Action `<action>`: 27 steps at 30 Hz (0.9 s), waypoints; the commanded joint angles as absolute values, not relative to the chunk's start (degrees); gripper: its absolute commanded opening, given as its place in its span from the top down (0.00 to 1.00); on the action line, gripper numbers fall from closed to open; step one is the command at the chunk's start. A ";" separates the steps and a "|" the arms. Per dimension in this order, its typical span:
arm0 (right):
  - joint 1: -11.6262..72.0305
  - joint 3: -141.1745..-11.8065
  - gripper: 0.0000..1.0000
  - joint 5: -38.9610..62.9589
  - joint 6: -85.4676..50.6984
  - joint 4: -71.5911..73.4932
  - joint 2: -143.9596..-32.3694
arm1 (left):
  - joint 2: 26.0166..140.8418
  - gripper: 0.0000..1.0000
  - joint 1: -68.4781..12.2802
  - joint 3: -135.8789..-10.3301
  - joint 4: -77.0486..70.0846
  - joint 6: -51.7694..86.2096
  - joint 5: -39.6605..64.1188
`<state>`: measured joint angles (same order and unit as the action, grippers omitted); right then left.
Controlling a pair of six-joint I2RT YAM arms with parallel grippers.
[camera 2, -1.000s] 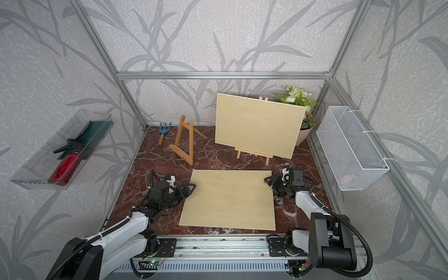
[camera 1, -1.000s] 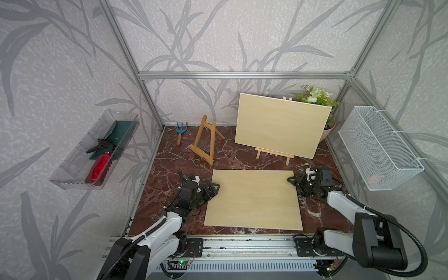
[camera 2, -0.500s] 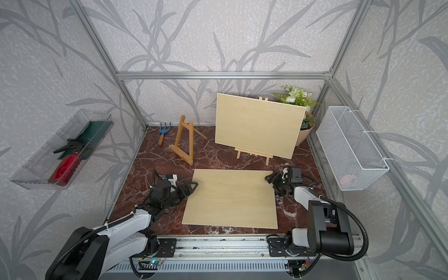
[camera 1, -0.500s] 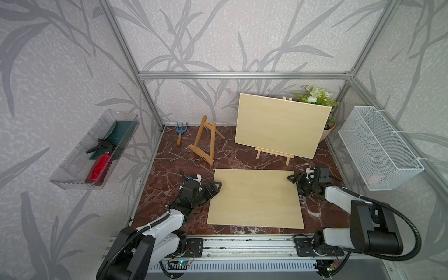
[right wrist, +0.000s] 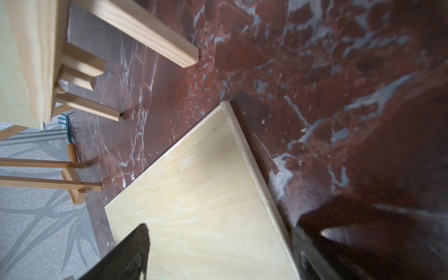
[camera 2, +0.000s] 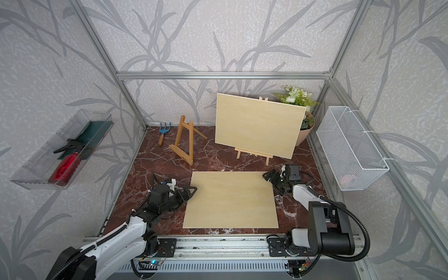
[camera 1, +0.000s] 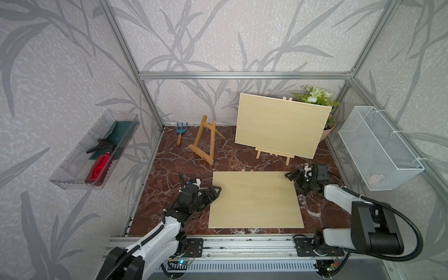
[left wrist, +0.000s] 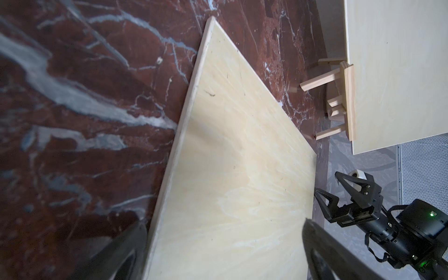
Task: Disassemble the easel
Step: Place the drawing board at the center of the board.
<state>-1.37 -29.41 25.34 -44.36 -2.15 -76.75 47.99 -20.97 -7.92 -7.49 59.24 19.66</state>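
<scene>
Both my grippers are spread wide with nothing in them. My left gripper (camera 1: 215, 194) straddles the flat board's (camera 1: 254, 200) left edge near its far corner. My right gripper (camera 1: 294, 183) is at the far right corner, one finger over wood and one over the marble table (camera 1: 169, 169). There's bare marble down both sides. The empty easel (camera 1: 203, 143) stands upright at back left, and the second easel (camera 1: 272, 153) carries its own board (camera 1: 281, 126).

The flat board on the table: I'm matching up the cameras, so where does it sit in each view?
In a top view: the flat board lies front centre.
In a top view: front centre again.
Left wrist: fills the middle, one long edge showing.
Right wrist: one corner, close up.
Shared landmark: the easel legs under the standing board, in all four.
</scene>
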 commanded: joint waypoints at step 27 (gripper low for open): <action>22.45 -33.51 0.03 11.66 -40.11 2.88 -45.88 | 33.49 0.01 -21.80 -13.01 9.41 46.66 17.50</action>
